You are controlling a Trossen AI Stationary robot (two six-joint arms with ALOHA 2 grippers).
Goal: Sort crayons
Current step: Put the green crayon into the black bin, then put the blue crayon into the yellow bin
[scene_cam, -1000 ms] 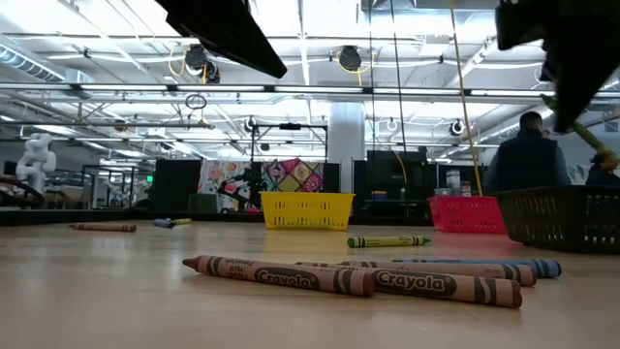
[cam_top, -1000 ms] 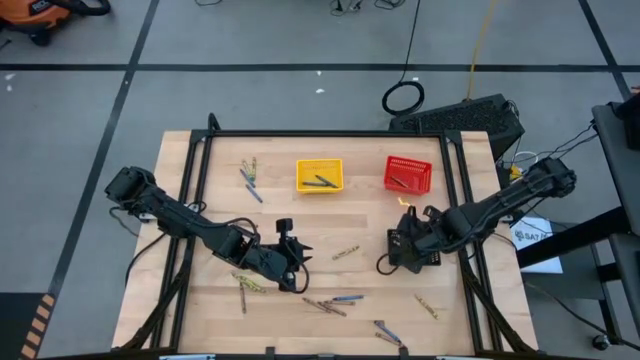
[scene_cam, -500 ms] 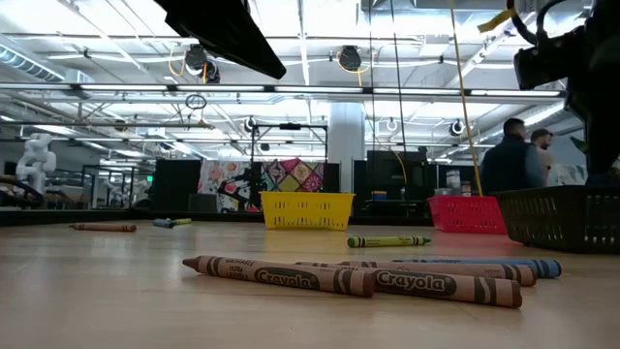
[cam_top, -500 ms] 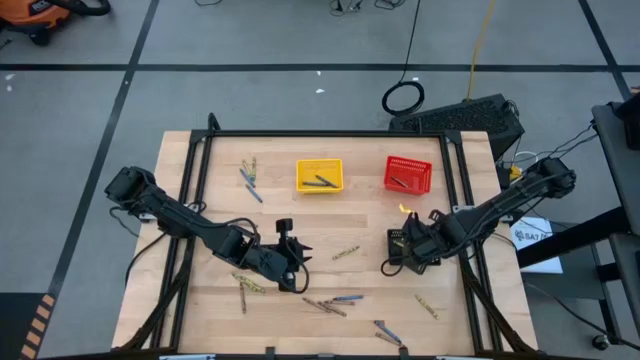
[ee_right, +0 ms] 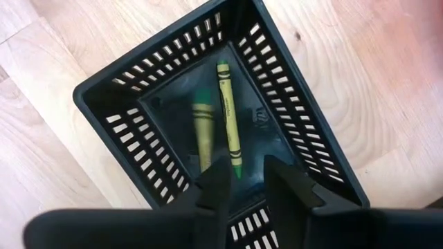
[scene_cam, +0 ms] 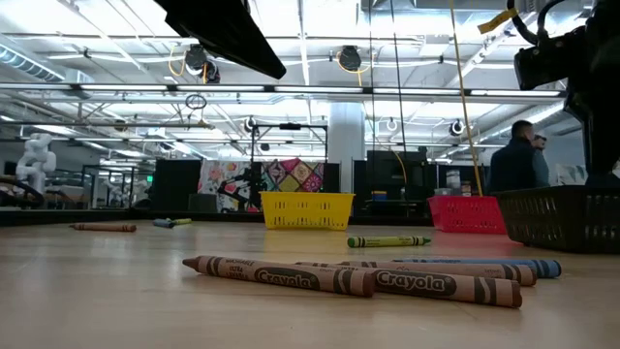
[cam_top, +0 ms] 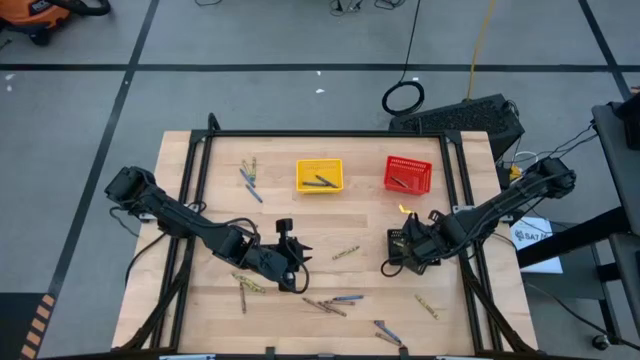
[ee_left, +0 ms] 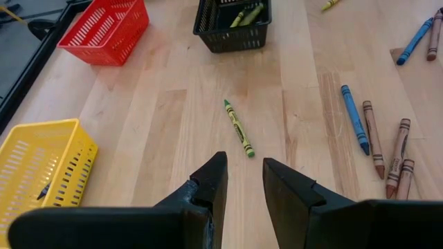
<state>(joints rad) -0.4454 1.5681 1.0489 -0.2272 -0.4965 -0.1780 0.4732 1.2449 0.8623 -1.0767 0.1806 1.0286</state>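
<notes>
On the wooden table point(cam_top: 200, 300) we find the crayons point(cam_top: 330, 302) scattered loose: a cluster of brown and blue ones lies near the front edge, 1 green crayon point(ee_left: 239, 128) lies alone at mid-table, a few lie at the far left corner beside the yellow basket point(cam_top: 319, 176), and others rest toward the front right. In the right wrist view we count 1 green crayon point(ee_right: 228, 117) lying on the floor of the black basket point(ee_right: 131, 124) and another, blurred, still dropping in. In the high view, the yellow basket and the red basket point(cam_top: 407, 174) each hold at least 1 dark stick; we cannot tell their colours.

The right gripper point(ee_right: 242, 183) hangs directly above the black basket, its fingers slightly parted with nothing between them. The left gripper point(ee_left: 242, 180) hovers well above mid-table, pointed at the lone green crayon and short of it, with a narrow gap between its fingers and nothing held.

In the low view, 2 brown crayons point(scene_cam: 281, 275) lie nearest the camera, with a blue one just behind them. A person point(scene_cam: 513, 165) stands in the room beyond the table.
</notes>
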